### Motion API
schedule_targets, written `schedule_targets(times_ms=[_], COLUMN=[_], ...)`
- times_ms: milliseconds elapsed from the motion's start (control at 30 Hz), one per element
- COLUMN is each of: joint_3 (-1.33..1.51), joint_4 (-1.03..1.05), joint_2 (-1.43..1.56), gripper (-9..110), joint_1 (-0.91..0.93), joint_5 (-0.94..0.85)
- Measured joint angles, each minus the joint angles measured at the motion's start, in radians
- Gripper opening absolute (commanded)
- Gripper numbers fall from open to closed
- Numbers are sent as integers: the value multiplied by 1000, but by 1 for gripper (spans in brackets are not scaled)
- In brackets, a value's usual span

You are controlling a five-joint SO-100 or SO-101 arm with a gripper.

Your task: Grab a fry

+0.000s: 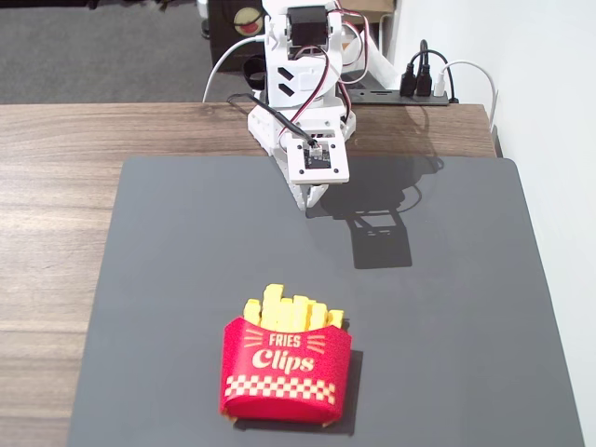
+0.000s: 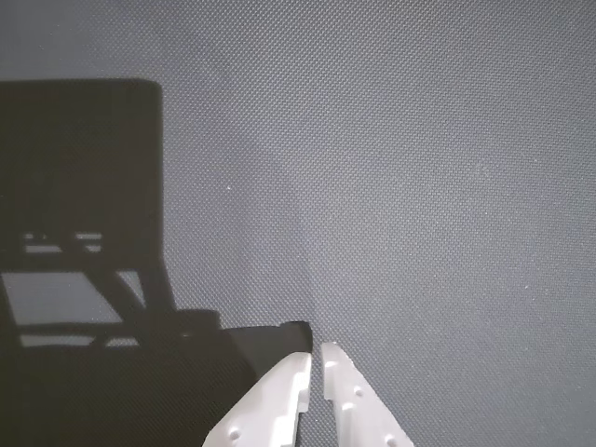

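Note:
Several yellow fries [image 1: 291, 312] stand upright in a red "Fries Clips" carton [image 1: 285, 371] near the front of the dark mat, in the fixed view. My white gripper [image 1: 314, 196] hangs near the mat's far edge, well behind the carton, pointing down. In the wrist view the gripper [image 2: 316, 352] has its two white fingertips almost together with nothing between them, above bare mat. No fry or carton shows in the wrist view.
The dark grey mat [image 1: 447, 307] lies on a wooden table [image 1: 56, 205]. The arm's base [image 1: 303, 84] stands at the table's back edge. A power strip with cables [image 1: 419, 84] sits behind on the right. A white wall runs along the right side.

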Motion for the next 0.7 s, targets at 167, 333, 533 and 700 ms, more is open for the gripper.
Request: schedule_targets(times_ms=[167, 333, 533, 700], joint_3=[0, 0, 0, -6], joint_4=[0, 0, 0, -25], joint_2=[0, 0, -2, -72], gripper=[1, 1, 0, 1], joint_1=[6, 9, 9, 9], joint_5=[0, 0, 0, 18])
